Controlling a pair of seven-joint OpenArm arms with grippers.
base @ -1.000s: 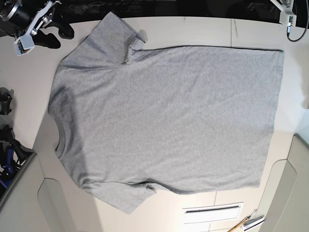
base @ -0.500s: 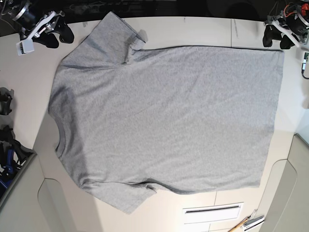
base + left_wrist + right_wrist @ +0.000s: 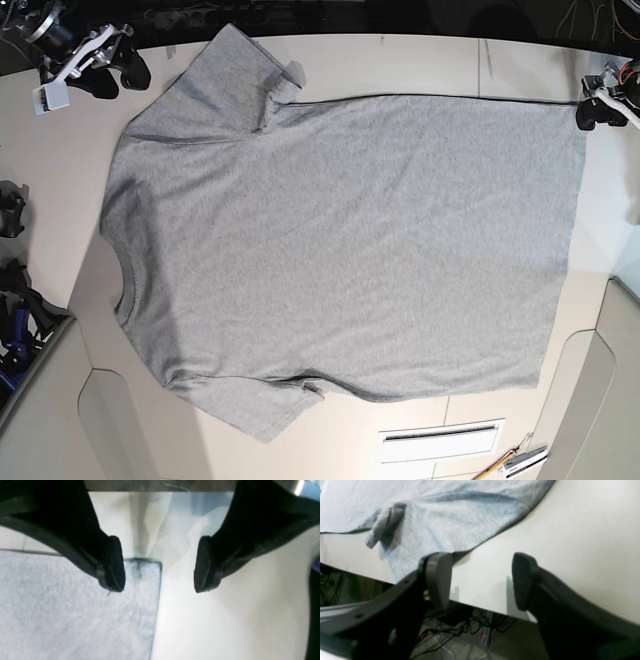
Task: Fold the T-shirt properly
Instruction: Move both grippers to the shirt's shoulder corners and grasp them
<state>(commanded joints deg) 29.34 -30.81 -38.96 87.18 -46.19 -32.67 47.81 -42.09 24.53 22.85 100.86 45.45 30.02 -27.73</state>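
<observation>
I am seeing the grey T-shirt (image 3: 340,250) lying spread flat on the pale table (image 3: 430,62), plain side showing, collar toward the left of the base view and hem toward the right; the upper sleeve is reaching the far table edge and a small fold of fabric (image 3: 290,82) is sticking up beside it. I am holding the left gripper (image 3: 598,110) over the shirt's far hem corner at the right of the base view; in the left wrist view its jaws are standing wide apart, one fingertip pad (image 3: 113,563) hanging over the cloth corner, the other over bare table just beyond the hem edge, gripping nothing. I cannot tell whether the pad is touching the fabric. I am keeping the right gripper (image 3: 100,70) at the far left corner of the table, near the upper sleeve; in the right wrist view its jaws are likewise spread, with one pad (image 3: 438,578) sitting at the sleeve's edge, the other over bare table by the rim, and cables (image 3: 470,627) are hanging below the table
</observation>
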